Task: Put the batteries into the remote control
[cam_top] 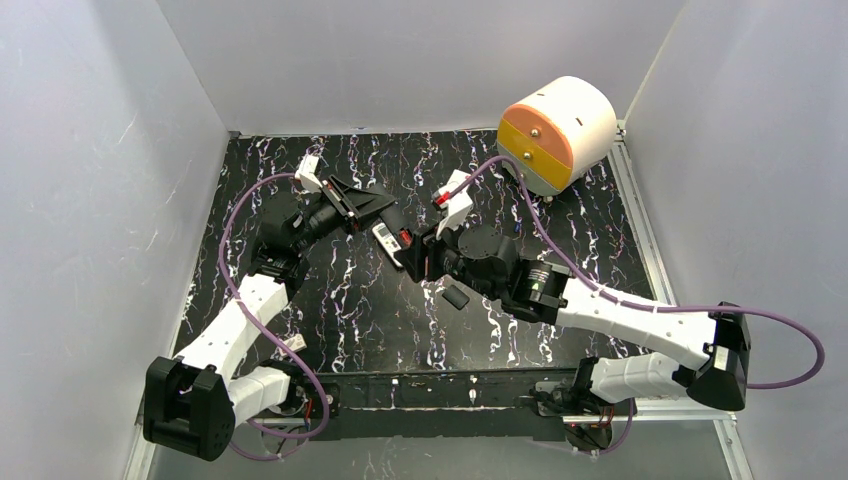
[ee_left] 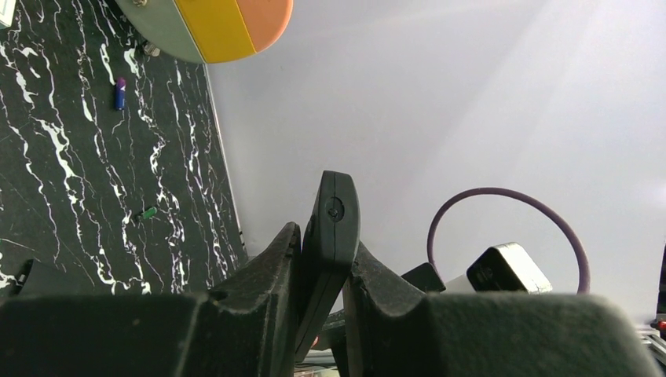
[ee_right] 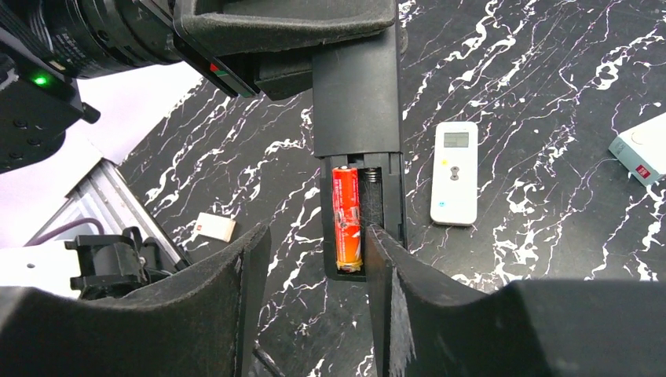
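My left gripper (cam_top: 380, 215) (ee_left: 326, 243) is shut on a long black bar (ee_left: 334, 212) (ee_right: 353, 86) and holds it above the table. The bar's open battery bay faces the right wrist camera, with a red-orange battery (ee_right: 348, 216) (cam_top: 405, 238) in one slot; the slot beside it shows a bare spring. My right gripper (ee_right: 314, 259) (cam_top: 422, 262) is open and empty at the bay's end, one finger over the bare slot. The white remote control (ee_right: 455, 173) (cam_top: 384, 238) lies face up on the table. A blue-purple battery (ee_left: 119, 93) and a green one (ee_left: 148, 213) lie loose.
A white, yellow and orange drum (cam_top: 557, 133) (ee_left: 212, 23) stands at the back right. A small black cover piece (cam_top: 455, 297) lies on the mat. A small white box with a red mark (ee_right: 216, 226) and a pale box (ee_right: 640, 153) lie on the table.
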